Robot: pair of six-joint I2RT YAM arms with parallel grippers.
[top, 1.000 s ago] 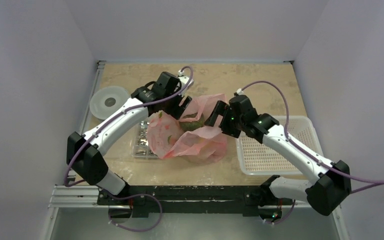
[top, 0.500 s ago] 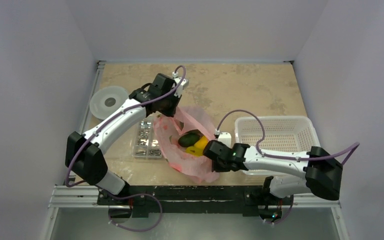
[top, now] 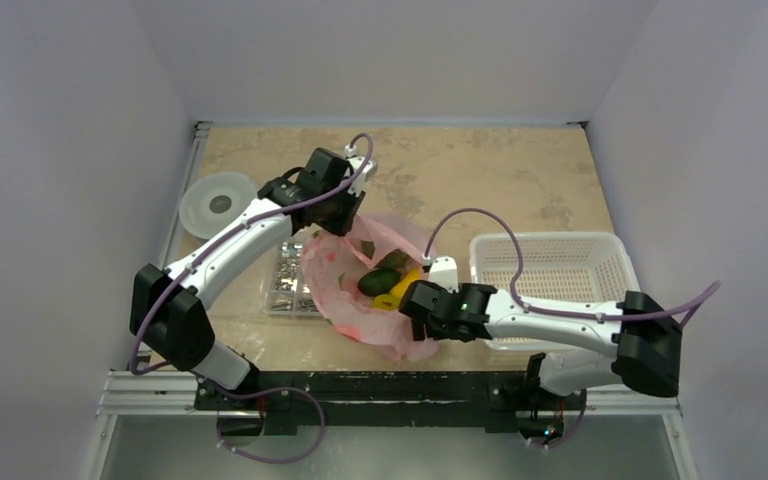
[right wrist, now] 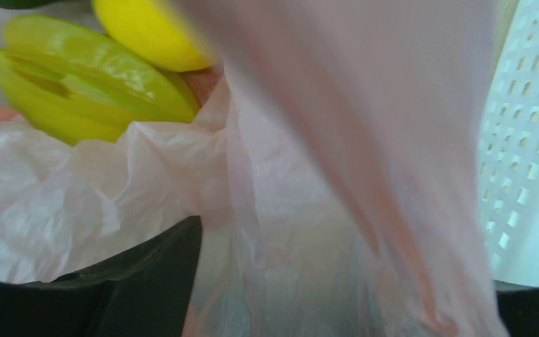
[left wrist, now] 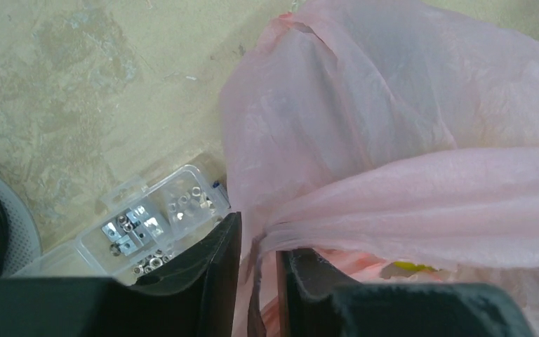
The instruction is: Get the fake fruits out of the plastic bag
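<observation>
Mid-table, L jaws pinch pink bag (left wrist: 393,126), R jaws wide astride film, fruits (top: 380,282) inside, box (left wrist: 154,225) + basket (top: 560,268) flanking.

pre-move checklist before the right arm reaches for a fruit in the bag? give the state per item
1. Left gripper pinched on plastic bag edge: ok.
2. Bag mouth open, dark green fruit and yellow oval fruit exposed: ok.
3. Right gripper standing open: ok.
4. No bag film inside its jaws: not ok, film drapes across.
5. Clearance to white basket: cannot tell.
</observation>
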